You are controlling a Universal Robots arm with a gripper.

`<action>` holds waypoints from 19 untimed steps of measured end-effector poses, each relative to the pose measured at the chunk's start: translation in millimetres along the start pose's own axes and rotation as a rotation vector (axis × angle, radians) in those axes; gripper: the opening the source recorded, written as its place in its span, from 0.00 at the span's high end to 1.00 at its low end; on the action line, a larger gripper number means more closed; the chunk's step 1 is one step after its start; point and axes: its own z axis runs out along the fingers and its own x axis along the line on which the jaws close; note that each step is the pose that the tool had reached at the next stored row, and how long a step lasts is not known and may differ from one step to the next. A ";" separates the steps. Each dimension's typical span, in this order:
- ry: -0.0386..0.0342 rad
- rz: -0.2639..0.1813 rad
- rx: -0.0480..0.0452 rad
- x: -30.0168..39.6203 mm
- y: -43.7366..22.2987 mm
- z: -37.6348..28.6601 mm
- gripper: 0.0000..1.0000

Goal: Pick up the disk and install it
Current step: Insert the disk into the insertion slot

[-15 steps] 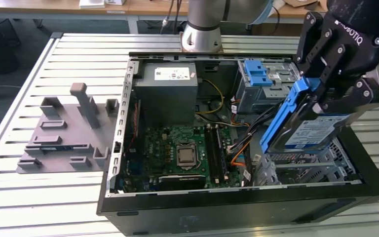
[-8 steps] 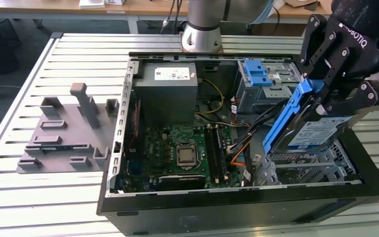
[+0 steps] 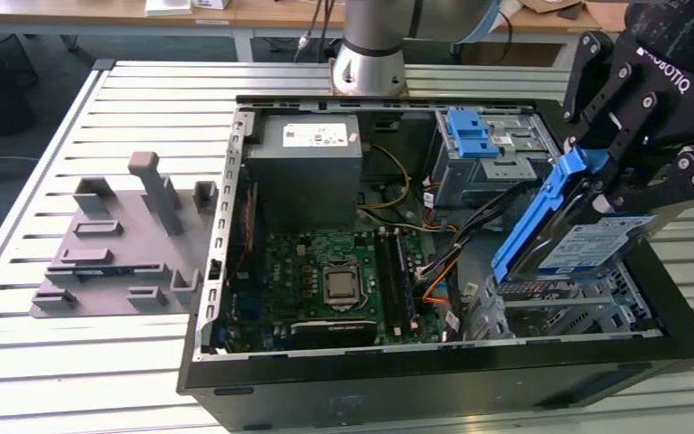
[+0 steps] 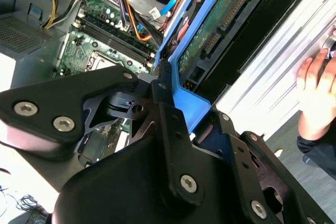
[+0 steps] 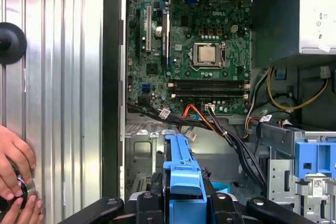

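Slatted metal table (image 3: 33, 380) with wooden desks (image 3: 82, 11) behind

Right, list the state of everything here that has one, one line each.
disk: held tilted over the case, not yet seated.
end effector: shut on the disk.
case: lying on its side, side panel off.
processor socket: uncovered, no cooler on it.
hand: resting on the table beside the case.
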 end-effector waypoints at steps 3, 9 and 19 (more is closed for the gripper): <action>0.0002 0.000 0.0000 0.6 -1.3 1.5 0.63; 0.0001 0.001 0.0000 6.3 -1.9 4.8 0.63; 0.0001 0.006 0.0002 7.1 -4.7 9.5 0.63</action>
